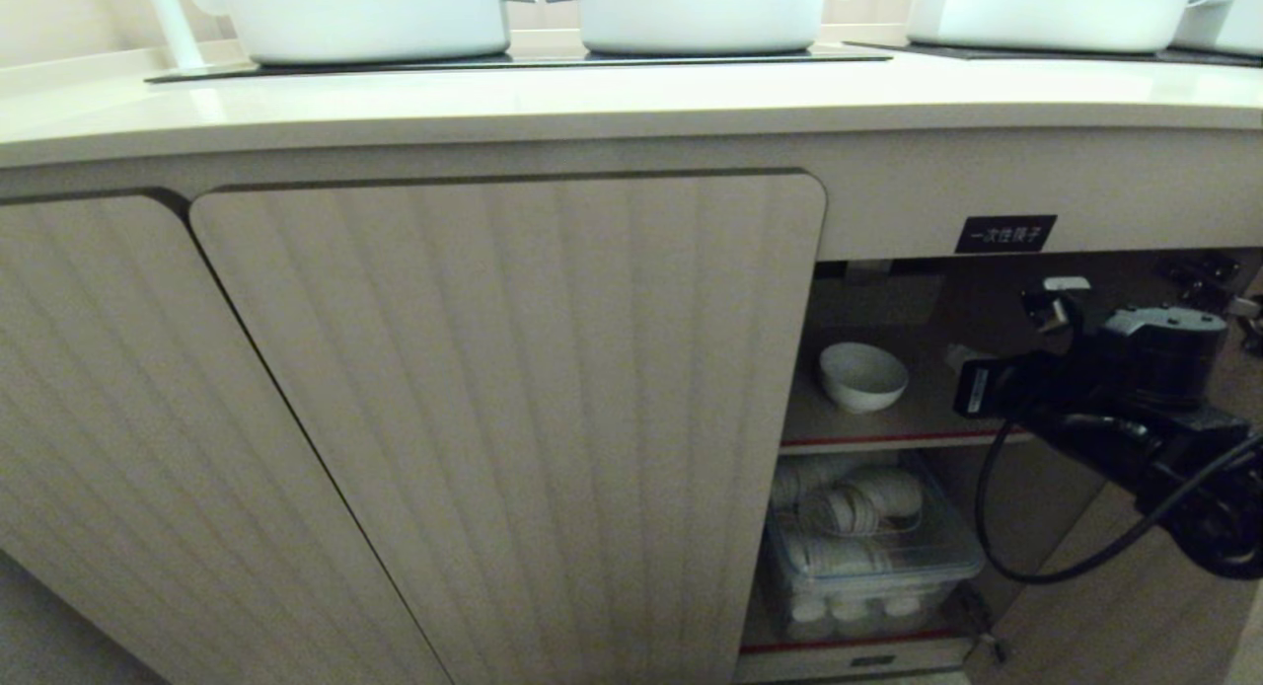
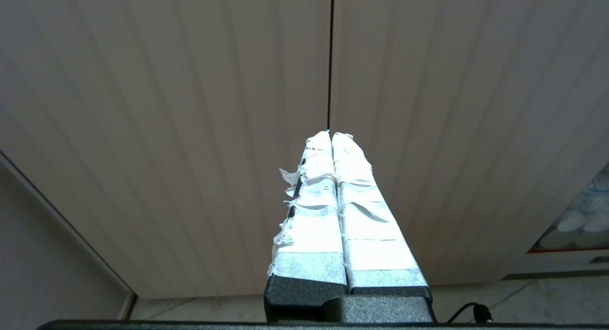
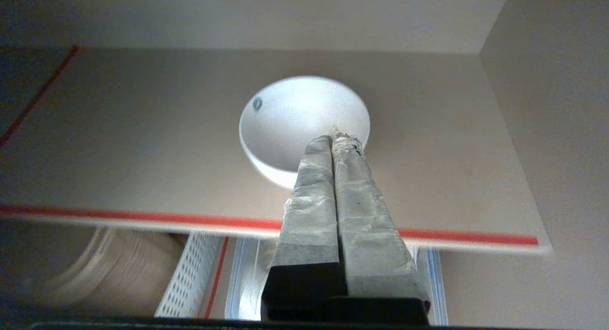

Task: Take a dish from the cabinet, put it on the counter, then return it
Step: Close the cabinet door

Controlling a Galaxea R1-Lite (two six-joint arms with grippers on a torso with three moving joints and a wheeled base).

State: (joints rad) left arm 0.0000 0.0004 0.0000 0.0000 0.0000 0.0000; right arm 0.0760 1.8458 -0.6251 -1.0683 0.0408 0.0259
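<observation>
The white bowl (image 1: 861,375) sits upright on the inner shelf (image 1: 913,418) of the cabinet (image 1: 513,418), in the open right-hand compartment under the small black label (image 1: 1004,234). The shelf's front edge carries a red strip. Nothing holds the bowl.

Right tool (image 3: 334,136): its 2 taped fingers (image 3: 314,197) are pressed together, empty. In the right wrist view the tips overlap the near rim of the bowl; contact cannot be judged. In the head view the right arm (image 1: 1135,389) reaches into the opening from the right, its fingertips just visible.

Left tool (image 2: 330,136): taped fingers closed on each other, empty, pointing at the seam between 2 fluted doors, away from the open compartment.

Below the shelf, a clear plastic container (image 1: 868,567) holds stacked white dishes. Above, the cream desk (image 1: 592,103) carries 4 large white pots (image 1: 701,9) on inset black glass panels (image 1: 513,61).
</observation>
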